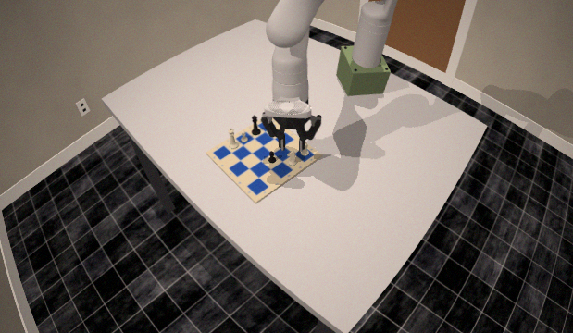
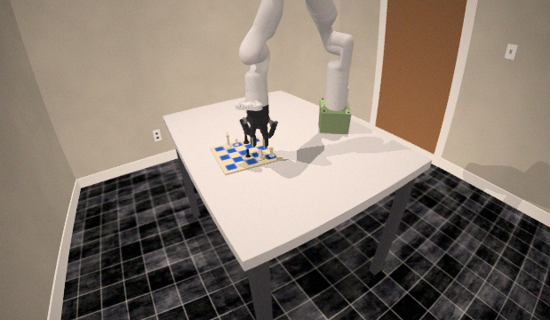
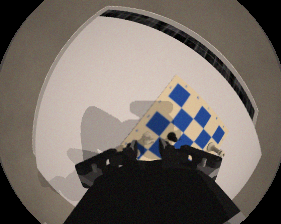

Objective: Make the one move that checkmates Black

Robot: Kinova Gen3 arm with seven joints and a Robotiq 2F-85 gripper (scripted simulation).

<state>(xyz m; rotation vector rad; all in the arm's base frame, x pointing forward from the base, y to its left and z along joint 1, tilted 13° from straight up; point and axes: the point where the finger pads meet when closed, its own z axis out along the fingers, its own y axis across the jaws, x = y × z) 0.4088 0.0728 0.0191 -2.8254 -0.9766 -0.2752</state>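
A small blue-and-cream chessboard [image 1: 230, 173] [image 2: 222, 167] [image 3: 165, 100] lies on the white table [image 1: 360, 213]. At its far left stand a tall white piece [image 1: 231, 138] [image 2: 227, 139], a white pawn [image 1: 243, 137] and a tall black piece [image 1: 255, 125]. A black pawn [image 1: 271, 158] [image 2: 247, 153] stands near the middle. A white piece [image 1: 292, 158] [image 2: 259, 155] stands near the right edge, with another white piece [image 1: 304, 152] [image 2: 271, 152] beside it. My gripper [image 1: 292, 148] [image 2: 261, 144] hangs just over these two, fingers partly apart with nothing between them.
The arm's green base block [image 1: 362, 74] [image 2: 334, 117] stands at the back of the table. The wrist view is half hidden by the dark gripper body. The table's edges drop to a dark tiled floor.
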